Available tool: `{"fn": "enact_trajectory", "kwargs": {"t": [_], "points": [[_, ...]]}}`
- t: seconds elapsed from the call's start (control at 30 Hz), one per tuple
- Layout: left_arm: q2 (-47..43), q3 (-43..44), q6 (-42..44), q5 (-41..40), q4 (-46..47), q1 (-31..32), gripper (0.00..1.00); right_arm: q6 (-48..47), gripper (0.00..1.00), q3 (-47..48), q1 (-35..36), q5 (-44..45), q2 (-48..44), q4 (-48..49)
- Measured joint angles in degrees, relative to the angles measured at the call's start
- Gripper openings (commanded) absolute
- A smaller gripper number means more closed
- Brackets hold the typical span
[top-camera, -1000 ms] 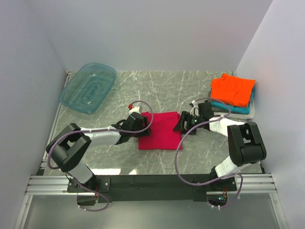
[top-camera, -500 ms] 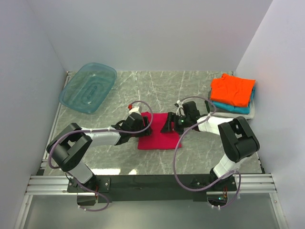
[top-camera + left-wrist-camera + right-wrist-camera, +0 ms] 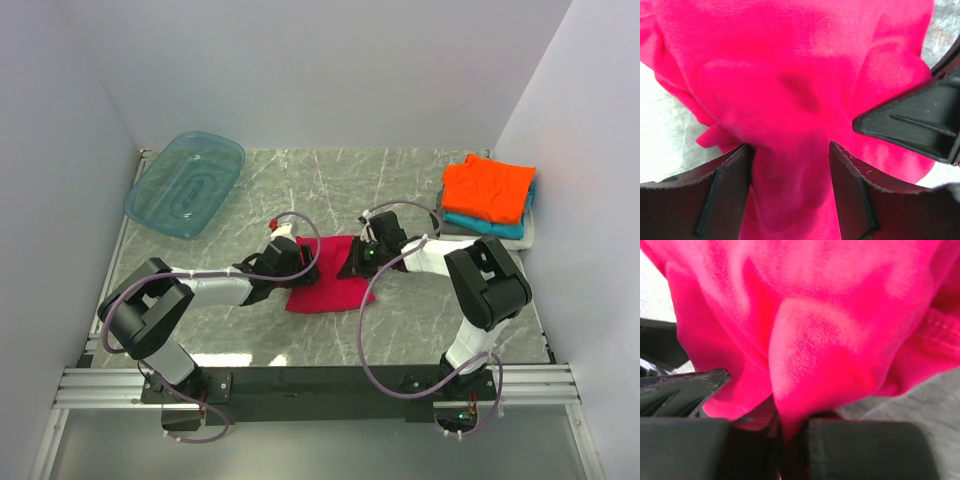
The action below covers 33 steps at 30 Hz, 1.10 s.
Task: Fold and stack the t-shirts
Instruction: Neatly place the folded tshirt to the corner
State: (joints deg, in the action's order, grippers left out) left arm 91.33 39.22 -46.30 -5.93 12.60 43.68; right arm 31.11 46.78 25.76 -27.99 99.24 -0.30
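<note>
A crimson-magenta t-shirt [image 3: 322,288] lies folded at the table's middle, bunched up between both grippers. My left gripper [image 3: 308,264] rests on its left part; in the left wrist view the gripper [image 3: 790,148] is open, its fingers [image 3: 725,195] straddling a ridge of the cloth [image 3: 790,75]. My right gripper [image 3: 356,262] is at the shirt's right edge, and in the right wrist view this gripper [image 3: 787,429] is shut on a pinched fold of the crimson cloth [image 3: 815,350]. At the far right stand the orange t-shirt [image 3: 487,189], the teal one [image 3: 492,226] and the grey-white one [image 3: 531,232], stacked.
A translucent teal plastic tub [image 3: 185,183] sits at the back left. White walls close in the marbled grey table [image 3: 340,180] on three sides. The other arm's black finger shows in each wrist view: one finger [image 3: 912,120] at right, the other finger [image 3: 680,390] at left.
My right gripper has slid left onto the crimson shirt's right edge and closed on a fold, pushing the cloth narrower. The left gripper has stayed where it was.
</note>
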Motion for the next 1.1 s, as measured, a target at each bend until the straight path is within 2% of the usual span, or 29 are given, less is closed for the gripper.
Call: {"fn": "enact_trajectory", "kwargs": {"t": [0.03, 0.17, 0.37, 0.67, 0.87, 1.1], "points": [[0.0, -0.1, 0.0, 0.1, 0.1, 0.0, 0.67, 0.1, 0.0, 0.2, 0.0, -0.1, 0.3, 0.0], [-0.5, 0.0, 0.2, -0.2, -0.9, 0.0, 0.69, -0.4, 0.0, 1.7, 0.3, 0.4, 0.7, -2.0], [-7.6, 0.3, 2.3, -1.1, -9.1, -2.6, 0.69, -7.1, 0.0, 8.8, -1.1, 5.0, 0.6, -12.8], [-21.3, -3.4, 3.7, -2.1, -11.6, -6.7, 0.7, -20.4, 0.0, 29.5, -11.5, 15.3, -0.2, -31.5], [-22.8, -9.7, 3.1, -2.1, -13.3, -7.1, 0.7, -25.9, 0.0, 42.4, -18.1, 19.8, 0.2, -39.7], [-24.0, -12.8, 2.5, -2.1, -14.2, -7.4, 0.7, -28.7, 0.0, 57.4, -25.2, 21.7, 2.6, -47.1]]}}
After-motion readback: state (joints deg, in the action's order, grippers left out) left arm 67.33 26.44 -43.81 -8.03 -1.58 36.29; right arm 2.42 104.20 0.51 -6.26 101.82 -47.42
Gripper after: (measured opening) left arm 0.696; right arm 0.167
